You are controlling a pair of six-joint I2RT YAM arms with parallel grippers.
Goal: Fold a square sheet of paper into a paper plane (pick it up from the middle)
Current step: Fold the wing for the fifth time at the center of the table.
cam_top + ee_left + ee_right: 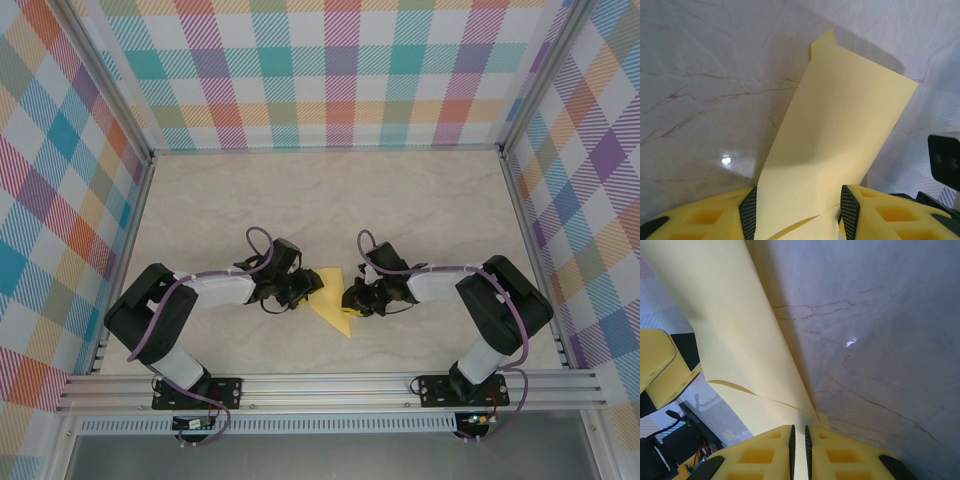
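Yellow paper (334,306) is sitting near the front edge of the table (330,200), about midway between the two arms, as a creased wedge with its point turning toward the arm bases; whether it is resting on the table or is lifted a little, I cannot tell; the left gripper (304,292) is reaching to it from the left and the right gripper (352,298) from the right, so the two are facing each other with the paper between them; checked walls (340,70) are standing around the table on three sides. In the left wrist view the paper (840,140) is running as a broad band out from the left gripper (799,215) and away over the pale veined table (705,75), with a soft bend across it and a small corner sticking out at its far end; the jaws of this gripper are standing wide apart, the dark pads (748,212) are lying along the two sides of the band, and I cannot tell if they are pressing on it. In the right wrist view the jaws of the right gripper (800,452) are pressing almost together and pinching a thin part of the paper (730,330), which is rising from the pads (792,447) as a curved sheet up and to the left; a loose layer is curling off it low down; one yellow finger (660,370) of the left gripper is showing at the left edge.
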